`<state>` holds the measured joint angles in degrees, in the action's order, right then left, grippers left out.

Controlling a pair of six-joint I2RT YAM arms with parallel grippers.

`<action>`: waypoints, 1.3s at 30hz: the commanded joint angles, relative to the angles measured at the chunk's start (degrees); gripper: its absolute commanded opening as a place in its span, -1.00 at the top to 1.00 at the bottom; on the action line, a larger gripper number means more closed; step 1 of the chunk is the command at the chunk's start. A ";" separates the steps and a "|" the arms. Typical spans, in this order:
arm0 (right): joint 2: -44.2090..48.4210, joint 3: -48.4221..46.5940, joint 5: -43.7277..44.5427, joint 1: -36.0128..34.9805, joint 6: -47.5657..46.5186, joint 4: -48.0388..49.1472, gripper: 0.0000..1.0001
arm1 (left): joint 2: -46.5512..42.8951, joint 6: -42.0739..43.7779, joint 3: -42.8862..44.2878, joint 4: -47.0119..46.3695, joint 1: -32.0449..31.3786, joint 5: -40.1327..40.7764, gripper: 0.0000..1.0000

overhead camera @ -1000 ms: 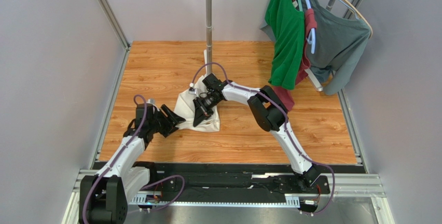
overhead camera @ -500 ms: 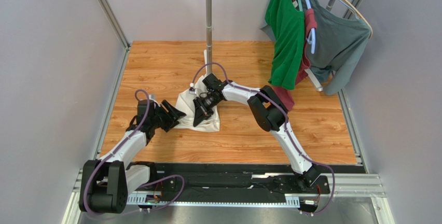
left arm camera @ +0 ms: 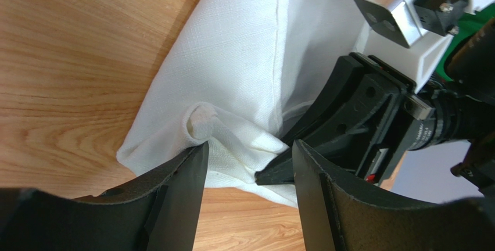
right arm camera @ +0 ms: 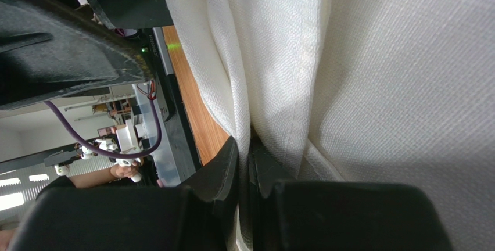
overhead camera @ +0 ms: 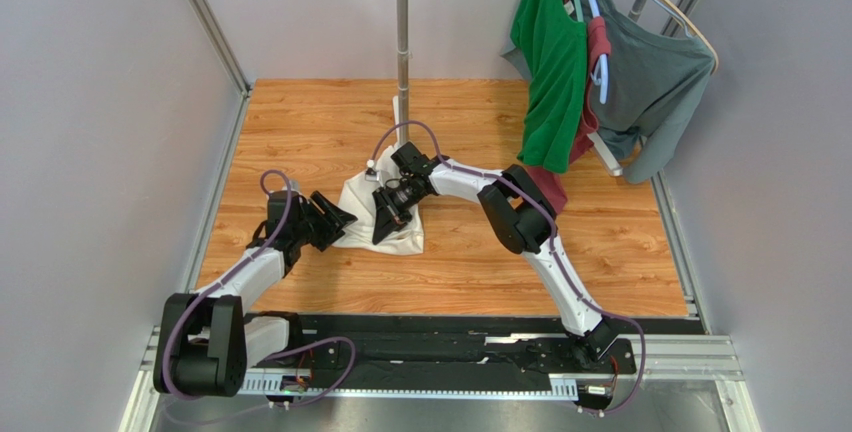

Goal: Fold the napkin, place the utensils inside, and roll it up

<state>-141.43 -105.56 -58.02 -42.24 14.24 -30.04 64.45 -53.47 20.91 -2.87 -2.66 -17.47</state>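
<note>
Napkin (left arm camera: pixel 244 59) pinched in right end effector (right arm camera: pixel 247 146); left end effector (left arm camera: pixel 248 146) spread at its edge.

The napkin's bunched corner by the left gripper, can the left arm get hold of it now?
Probably yes. The left gripper stands open around the bunched edge of the napkin, with the right gripper's fingertip reaching in between. The right gripper, shut on the napkin close beside it, leaves little room.

The wood-grain table (overhead camera: pixel 600 242) bears the bunched white napkin (overhead camera: pixel 405 237) and a pole stand (overhead camera: pixel 403 42).
</note>
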 commanded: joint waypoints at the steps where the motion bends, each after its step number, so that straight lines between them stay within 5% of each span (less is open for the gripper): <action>1: -0.17 2.81 10.65 0.58 -1.76 0.51 0.72 | 2.43 1.18 0.54 -3.28 -0.16 1.65 -0.27; 11: 8.26 7.38 9.41 0.58 0.17 5.69 -0.16 | 2.09 3.11 3.61 6.21 -0.16 6.31 -0.25; 12: 9.75 7.56 9.59 0.58 0.09 5.78 -0.44 | 2.09 3.29 4.14 6.82 -0.16 6.75 -0.25; 29: 30.76 29.61 20.75 -0.21 -9.49 20.62 -0.55 | 3.32 5.48 5.29 7.97 -0.16 6.05 -0.25; 39: 31.82 33.31 22.59 -3.99 -13.98 22.31 -0.52 | 4.55 6.10 6.43 8.41 -0.16 6.05 -0.25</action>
<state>-111.55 -72.47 -36.75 -44.58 3.36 -10.90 68.18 -49.15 25.15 4.54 -2.92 -12.67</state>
